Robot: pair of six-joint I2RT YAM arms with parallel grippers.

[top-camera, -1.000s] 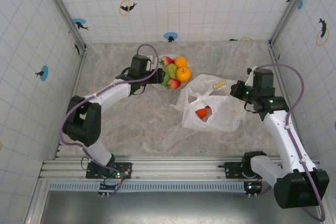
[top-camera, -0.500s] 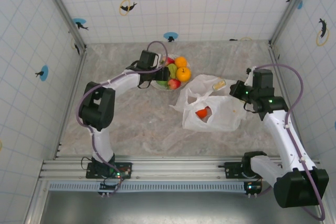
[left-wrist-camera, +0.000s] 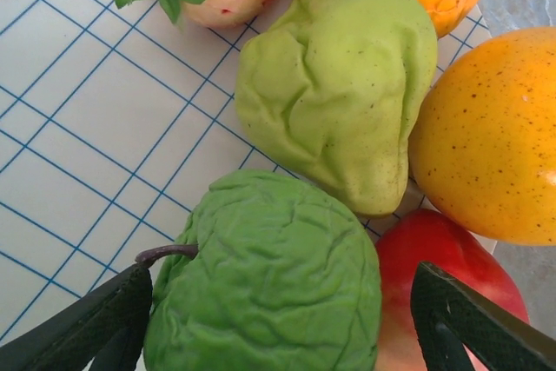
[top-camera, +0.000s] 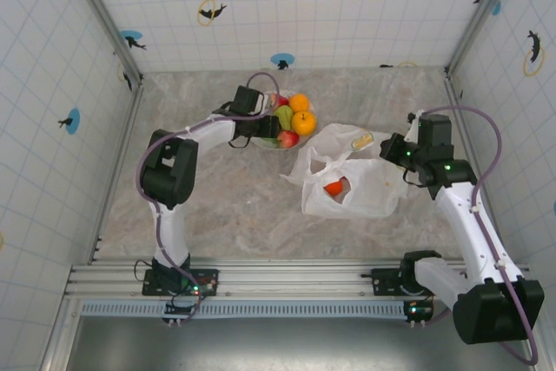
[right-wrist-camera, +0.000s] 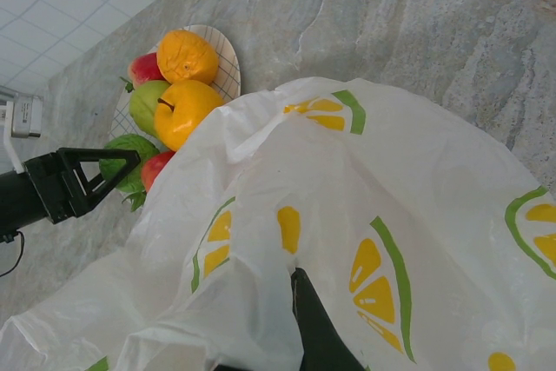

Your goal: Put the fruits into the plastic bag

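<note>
The left gripper point(left-wrist-camera: 282, 271) stands with jaws apart astride the green apple point(left-wrist-camera: 252, 336) on the grid plate point(left-wrist-camera: 78, 110), against the green pear point(left-wrist-camera: 347, 93) and a red apple point(left-wrist-camera: 443, 267); the right gripper point(right-wrist-camera: 300, 301) is clamped on the plastic bag point(right-wrist-camera: 365, 180), lying near the plate on the marble table point(top-camera: 226, 206).

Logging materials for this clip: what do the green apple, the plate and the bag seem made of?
The green apple: likely soft foam or rubbery plastic, matt, skin wrinkled and dented. The plate: hard-looking, smooth, white with blue grid lines; ceramic or plastic, unclear. The bag: thin translucent plastic film, crinkled, slightly glossy.
</note>
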